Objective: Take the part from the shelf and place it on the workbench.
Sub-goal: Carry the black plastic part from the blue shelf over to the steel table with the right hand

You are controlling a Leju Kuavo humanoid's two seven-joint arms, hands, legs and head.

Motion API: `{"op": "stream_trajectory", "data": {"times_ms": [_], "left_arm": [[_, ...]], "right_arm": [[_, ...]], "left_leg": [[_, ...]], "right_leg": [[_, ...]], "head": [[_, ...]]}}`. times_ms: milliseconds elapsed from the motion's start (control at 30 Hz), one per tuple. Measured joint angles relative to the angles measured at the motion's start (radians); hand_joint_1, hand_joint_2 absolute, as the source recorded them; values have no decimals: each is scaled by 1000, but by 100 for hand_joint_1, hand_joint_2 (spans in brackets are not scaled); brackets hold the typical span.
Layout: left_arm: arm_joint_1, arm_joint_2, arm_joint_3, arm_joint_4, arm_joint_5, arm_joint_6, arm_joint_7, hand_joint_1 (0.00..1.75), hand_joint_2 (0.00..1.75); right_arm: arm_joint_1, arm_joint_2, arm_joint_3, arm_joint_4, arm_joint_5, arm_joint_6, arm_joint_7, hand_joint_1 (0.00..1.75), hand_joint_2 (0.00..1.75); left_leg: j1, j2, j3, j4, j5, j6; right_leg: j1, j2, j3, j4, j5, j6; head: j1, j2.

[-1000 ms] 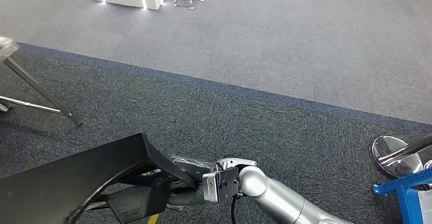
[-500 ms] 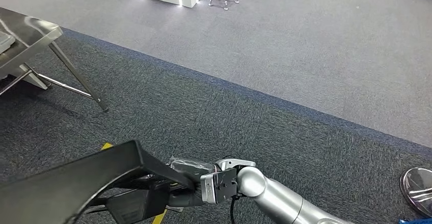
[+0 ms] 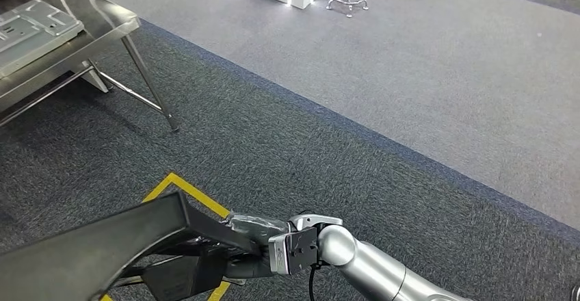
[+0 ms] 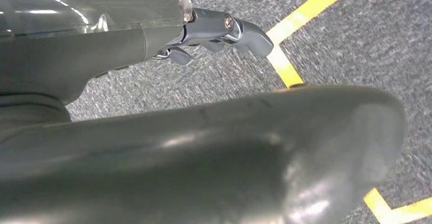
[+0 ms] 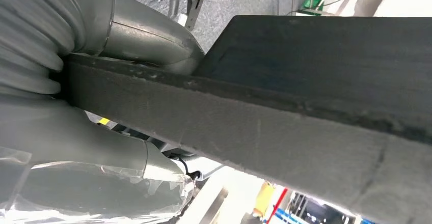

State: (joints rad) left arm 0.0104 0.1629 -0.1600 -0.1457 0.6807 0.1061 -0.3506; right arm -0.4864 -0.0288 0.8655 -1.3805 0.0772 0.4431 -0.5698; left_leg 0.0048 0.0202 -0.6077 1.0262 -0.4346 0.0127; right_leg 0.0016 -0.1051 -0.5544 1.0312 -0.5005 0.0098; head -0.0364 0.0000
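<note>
Workbench [image 3: 102,15], far left: a steel table with a grey metal plate [image 3: 31,26] lying on it; its near leg stood on dark carpet [image 3: 287,150], well apart from me. Yellow floor tape [image 3: 179,190] lay between it and me. Part [image 3: 89,253], near left: a large black panel, off the shelf and in my grasp, not yet delivered. My left hand [image 4: 224,30] lay along its edge; those fingers were open. My right hand [image 3: 249,236] was clamped on its right edge. The carrying leg appeared underway; approach and set-down remained.
</note>
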Motion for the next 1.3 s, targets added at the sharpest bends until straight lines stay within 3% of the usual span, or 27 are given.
{"op": "stream_trajectory", "data": {"times_ms": [33,100,167,200,233,267,333,400,467,500,567,633,700,733,767,800,867,900,967,1000,1067,1133,1200,1233,1267,1300], "left_arm": [[0,0,0,0,0,0,0,0,0],[-3,0,-2,0,0,0,1,0,0],[-6,0,-3,0,2,-2,3,0,0],[-6,0,-3,0,3,-3,4,0,0],[-6,0,-3,0,4,-5,5,0,0],[-6,0,-3,0,5,-6,5,0,0],[-7,1,-4,0,5,-6,6,0,0],[-7,3,-5,0,5,-6,6,0,0],[-2,6,-6,0,5,-6,6,0,0],[1,8,-7,0,5,-7,6,0,0],[-1,10,-11,0,6,-7,5,0,0],[-6,12,-14,0,7,-7,5,0,0],[-7,11,-17,0,9,-7,5,0,0],[-7,11,-17,0,10,-7,5,0,0],[-6,11,-18,0,12,-5,6,0,0],[-4,11,-18,0,13,-4,6,0,0],[-6,11,-19,0,17,-2,7,0,0],[-7,11,-19,0,18,-1,7,0,0],[-6,11,-19,0,21,1,8,0,0],[-4,11,-20,0,23,2,8,0,0],[-5,11,-20,0,25,4,8,0,0],[-9,11,-21,0,25,6,8,0,0],[-10,11,-21,0,26,5,7,0,0],[-10,11,-22,0,26,5,6,0,0],[-10,11,-22,0,27,4,6,0,0],[-10,11,-23,0,27,2,4,0,0]], "right_arm": [[0,0,-1,0,1,-2,-3,173,175],[4,-1,-6,-1,2,-5,-7,173,175],[12,-4,-11,0,0,-4,-10,173,175],[15,-4,-13,0,-1,-1,-12,173,175],[17,-5,-15,1,-3,3,-15,173,175],[17,-5,-17,1,-5,7,-18,173,175],[17,-5,-23,1,-8,12,-22,173,175],[17,-5,-26,1,-10,15,-23,173,175],[17,-4,-29,0,-10,19,-26,173,175],[17,-2,-32,0,-9,21,-27,173,175],[17,0,-36,-1,-8,26,-32,173,175],[20,1,-38,-1,-6,29,-37,173,175],[25,1,-38,1,-5,32,-39,173,175],[27,2,-39,1,-5,33,-39,173,175],[27,3,-39,2,-5,35,-40,173,175],[27,4,-40,2,-5,36,-40,173,175],[26,8,-42,2,-5,38,-41,173,175],[25,10,-43,2,-5,39,-41,173,175],[24,14,-45,2,-4,40,-40,173,175],[24,16,-45,2,-4,41,-39,173,175],[24,21,-47,1,-1,42,-39,173,175],[27,22,-50,2,0,42,-38,173,175],[34,21,-52,4,2,43,-37,173,175],[36,21,-52,5,2,43,-37,173,175],[38,20,-53,5,3,43,-37,173,175],[38,20,-53,4,3,43,-37,173,175]], "left_leg": [[2,-9,2,-3,1,6],[3,-28,5,-6,2,15],[2,-51,5,-5,1,20],[1,-64,6,-5,1,21],[1,-78,7,-5,1,20],[0,-92,9,-5,0,20],[1,-117,11,-3,-2,15],[3,-138,6,-2,-3,6],[6,-156,2,-4,-2,-8],[6,-149,1,-1,-5,-14],[4,-101,-21,47,-33,-23],[6,-48,-80,165,-89,-30],[12,-32,-131,259,-116,-38],[15,-28,-130,255,-103,-41],[17,-22,-109,212,-73,-43],[18,-9,-73,143,-38,-44],[12,21,-12,27,-1,-35],[8,28,1,1,3,-28],[5,12,0,-5,0,-12],[6,2,2,-7,0,-7],[9,-16,6,-12,3,5],[9,-34,7,-13,4,13],[7,-58,6,-12,4,16],[6,-71,6,-11,4,16],[6,-85,7,-10,4,16],[5,-99,8,-9,3,15]], "right_leg": [[-2,22,-9,23,-16,5],[-6,78,-61,130,-70,9],[-6,100,-131,252,-113,9],[-6,102,-150,277,-109,8],[-6,104,-149,260,-83,6],[-6,111,-129,207,-43,2],[-8,153,-73,70,27,-5],[-8,180,-46,4,45,-9],[-6,164,-40,-4,45,-14],[-7,153,-35,-10,46,-20],[-10,127,-24,-23,48,-31],[-8,99,-18,-27,45,-38],[-6,71,-16,-26,41,-38],[-7,58,-15,-26,38,-37],[-7,46,-13,-25,36,-34],[-7,35,-9,-24,32,-31],[-3,17,-4,-21,24,-21],[-1,9,-2,-20,21,-15],[1,-8,2,-19,16,-5],[0,-10,4,-17,12,0],[-5,25,-11,28,-19,10],[-7,77,-71,149,-79,13],[-7,98,-136,263,-112,11],[-7,101,-148,273,-102,9],[-7,106,-139,241,-71,5],[-7,119,-113,176,-29,0]], "head": [[0,0],[1,0],[1,0],[1,0],[1,0],[1,0],[1,0],[1,0],[1,0],[1,0],[-1,0],[-2,0],[-2,0],[-2,0],[-2,0],[-2,0],[-2,0],[-2,0],[-1,0],[-1,0],[0,0],[0,0],[0,0],[1,0],[1,0],[1,0]]}}
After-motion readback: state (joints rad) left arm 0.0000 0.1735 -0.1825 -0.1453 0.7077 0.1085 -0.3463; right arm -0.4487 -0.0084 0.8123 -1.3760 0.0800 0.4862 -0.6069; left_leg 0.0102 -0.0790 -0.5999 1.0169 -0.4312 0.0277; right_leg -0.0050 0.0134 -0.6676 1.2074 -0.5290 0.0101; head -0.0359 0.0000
